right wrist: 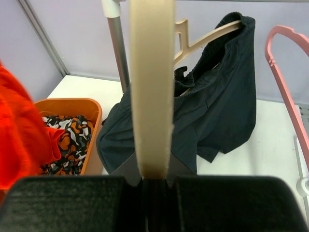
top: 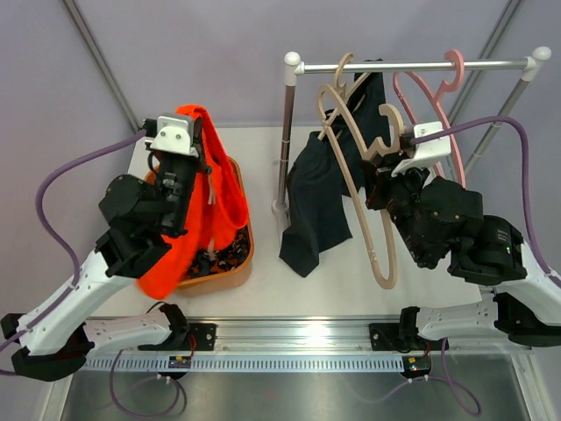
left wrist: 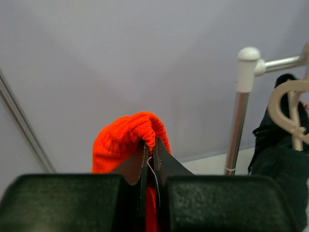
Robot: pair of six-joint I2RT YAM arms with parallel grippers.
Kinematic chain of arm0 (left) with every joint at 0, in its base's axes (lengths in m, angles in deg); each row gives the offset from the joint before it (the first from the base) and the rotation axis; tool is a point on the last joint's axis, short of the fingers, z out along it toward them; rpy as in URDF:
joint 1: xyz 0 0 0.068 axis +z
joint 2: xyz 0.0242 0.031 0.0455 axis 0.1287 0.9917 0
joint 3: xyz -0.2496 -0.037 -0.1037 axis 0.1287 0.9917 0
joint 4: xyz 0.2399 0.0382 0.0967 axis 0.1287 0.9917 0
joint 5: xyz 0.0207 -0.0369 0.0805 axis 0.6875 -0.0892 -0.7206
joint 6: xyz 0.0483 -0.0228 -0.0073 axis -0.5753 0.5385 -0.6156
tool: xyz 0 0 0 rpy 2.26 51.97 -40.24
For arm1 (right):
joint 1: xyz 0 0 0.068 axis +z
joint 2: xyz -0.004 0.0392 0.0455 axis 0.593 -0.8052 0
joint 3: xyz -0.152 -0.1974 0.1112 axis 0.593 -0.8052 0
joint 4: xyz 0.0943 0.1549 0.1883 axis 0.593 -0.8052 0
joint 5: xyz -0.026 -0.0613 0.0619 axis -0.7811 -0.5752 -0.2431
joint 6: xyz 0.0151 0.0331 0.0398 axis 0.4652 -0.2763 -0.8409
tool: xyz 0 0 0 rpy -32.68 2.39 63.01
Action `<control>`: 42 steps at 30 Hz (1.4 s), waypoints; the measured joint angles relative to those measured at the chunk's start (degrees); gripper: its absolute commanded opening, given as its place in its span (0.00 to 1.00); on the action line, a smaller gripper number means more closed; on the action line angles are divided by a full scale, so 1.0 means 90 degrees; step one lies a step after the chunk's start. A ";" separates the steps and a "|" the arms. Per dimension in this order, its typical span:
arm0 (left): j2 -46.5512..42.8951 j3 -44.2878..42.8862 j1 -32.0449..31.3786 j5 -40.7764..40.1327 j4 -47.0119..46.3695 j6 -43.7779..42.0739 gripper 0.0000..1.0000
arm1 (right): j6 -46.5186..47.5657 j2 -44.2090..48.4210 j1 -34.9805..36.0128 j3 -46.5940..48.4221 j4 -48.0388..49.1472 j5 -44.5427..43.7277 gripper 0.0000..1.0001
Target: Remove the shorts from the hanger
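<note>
My left gripper (top: 203, 132) is shut on the bright orange shorts (top: 223, 202), held up over the orange basket (top: 244, 260); in the left wrist view the fabric (left wrist: 126, 137) and a white drawstring are pinched between the jaws. The camouflage shorts (right wrist: 67, 140) lie in the basket. The dark navy shorts (top: 320, 197) hang on a beige hanger on the rail (top: 412, 63). My right gripper (top: 379, 180) is shut on a bare beige hanger (right wrist: 150, 87), lowered off the rail beside the navy shorts (right wrist: 212, 111).
An empty pink hanger (top: 447, 114) hangs at the right of the rail. The rack's post (top: 285, 132) stands between the basket and the navy shorts. Slanted frame bars run at the back left and right.
</note>
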 measured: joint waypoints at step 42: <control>-0.0449 0.2623 0.3832 0.3400 0.2642 0.6652 0.98 | -0.1540 0.1421 -0.0012 0.1472 -0.3007 0.0206 0.00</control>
